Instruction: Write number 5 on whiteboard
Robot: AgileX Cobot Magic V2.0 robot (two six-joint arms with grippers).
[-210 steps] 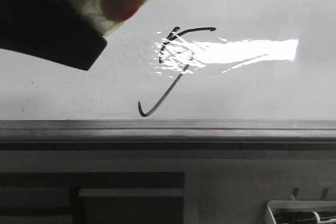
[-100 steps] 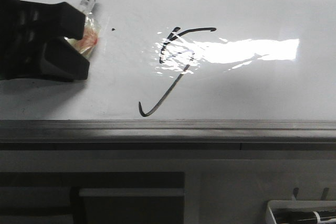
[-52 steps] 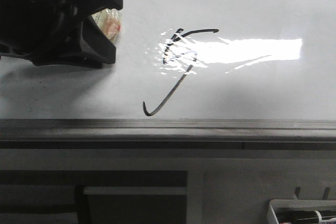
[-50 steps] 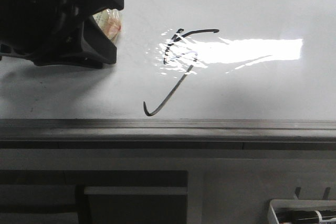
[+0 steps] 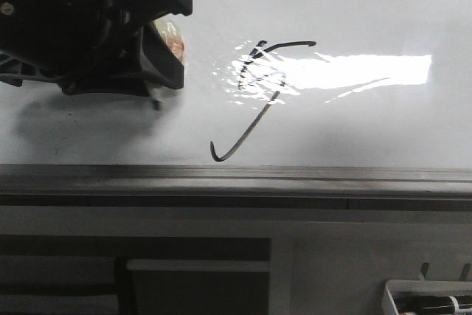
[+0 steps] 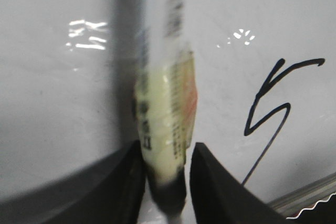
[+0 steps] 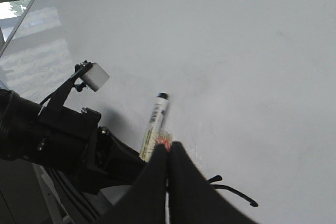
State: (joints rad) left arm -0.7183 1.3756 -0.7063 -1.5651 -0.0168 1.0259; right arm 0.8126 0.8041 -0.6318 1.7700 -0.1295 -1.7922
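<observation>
Number 5: thin black marker strokes of the number 5, drawn mid-board on the large glossy white whiteboard, tail hooking down near the grey edge rail.
Bearing from hand: lay to the right of the black left hand, apart from it; long axis slanted, top bar upper right, hook lower left.
Left hand: opening around a pale yellow-labelled marker.
Right hand: pressed together, nothing between; farther off.
Change: left hand shifted rightward toward the strokes; digit unaltered.
</observation>
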